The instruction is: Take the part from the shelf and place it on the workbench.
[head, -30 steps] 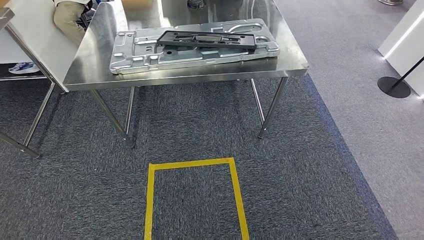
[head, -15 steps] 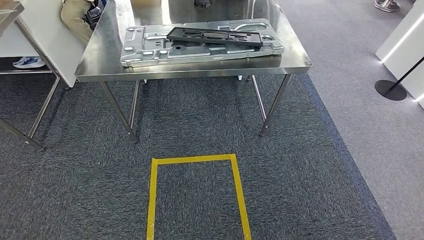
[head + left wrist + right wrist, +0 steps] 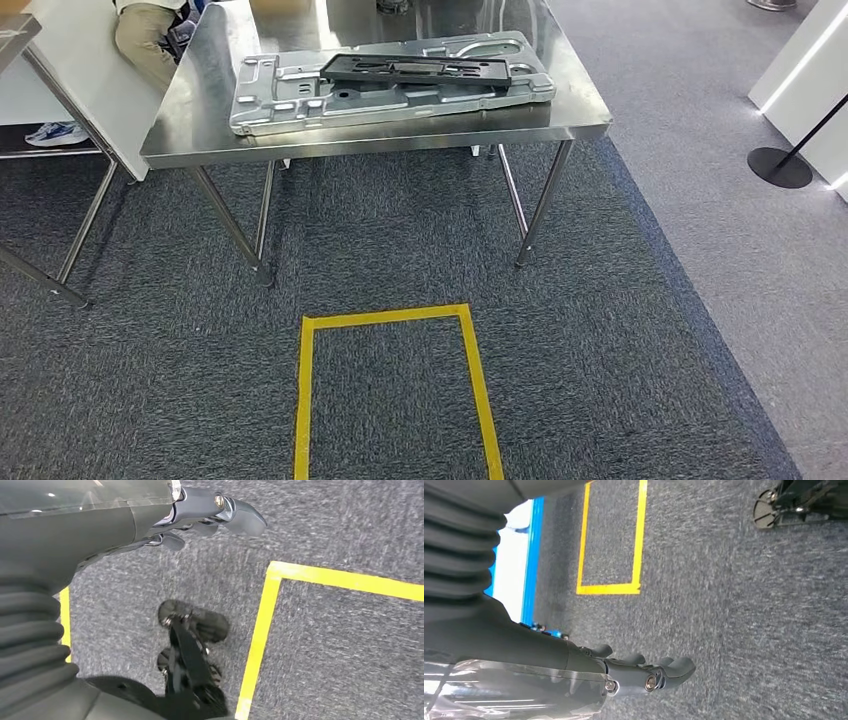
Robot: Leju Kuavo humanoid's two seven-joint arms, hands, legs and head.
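Observation:
A steel workbench stands ahead of me in the head view. On it lies a large silver stamped metal plate, and a long black frame part rests on top of that plate. My left hand hangs over the grey carpet with its fingers loosely extended and nothing in them. My right hand hangs the same way over the carpet, holding nothing.
A yellow tape rectangle marks the carpet in front of the bench. A second steel table stands at the left, with a seated person behind it. A black stanchion base and a white panel stand at the right.
The whole picture has swayed a little from side to side, so the camera has moved. The plate and the black part lie as before on the bench.

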